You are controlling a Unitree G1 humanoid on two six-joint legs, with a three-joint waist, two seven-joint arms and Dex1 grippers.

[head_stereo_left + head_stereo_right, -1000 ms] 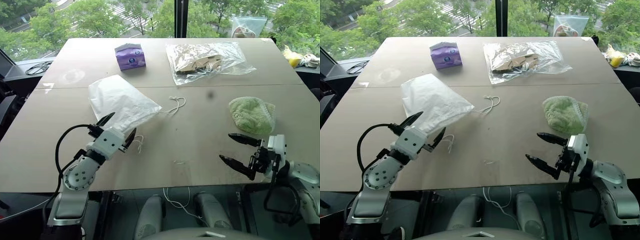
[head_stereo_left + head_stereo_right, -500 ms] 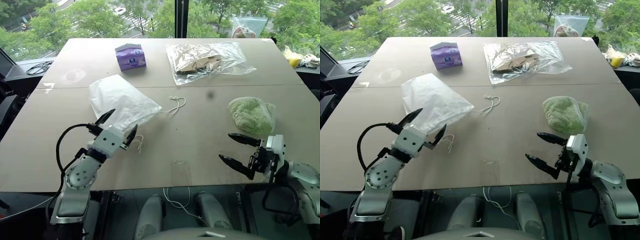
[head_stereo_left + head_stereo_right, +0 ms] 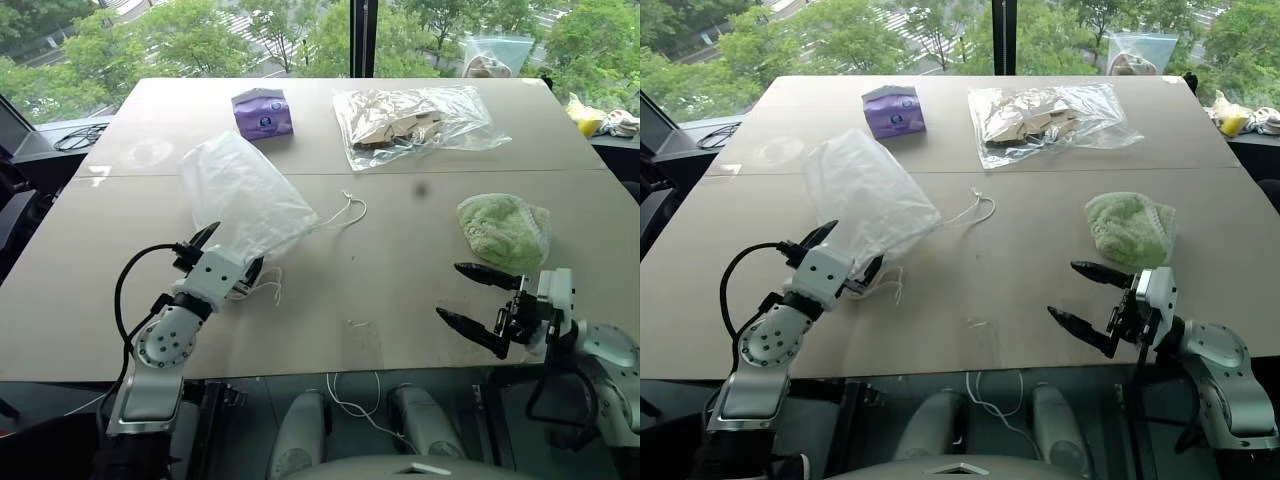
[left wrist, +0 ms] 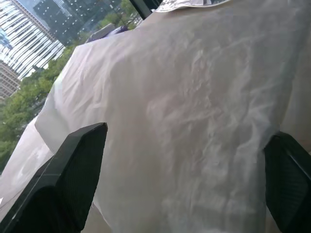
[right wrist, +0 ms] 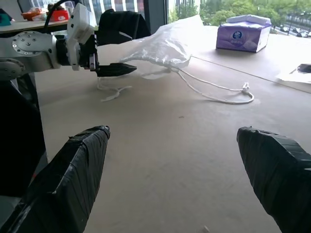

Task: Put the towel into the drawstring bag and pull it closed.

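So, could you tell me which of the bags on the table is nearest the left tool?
The white drawstring bag: its near end lies at the open left tool, while the clear zip bag lies far across the table.

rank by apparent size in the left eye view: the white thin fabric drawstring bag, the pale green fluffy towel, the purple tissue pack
1. The white thin fabric drawstring bag, largest.
2. The pale green fluffy towel.
3. The purple tissue pack, smallest, though it lies farther from the camera, so that partly shrinks it.
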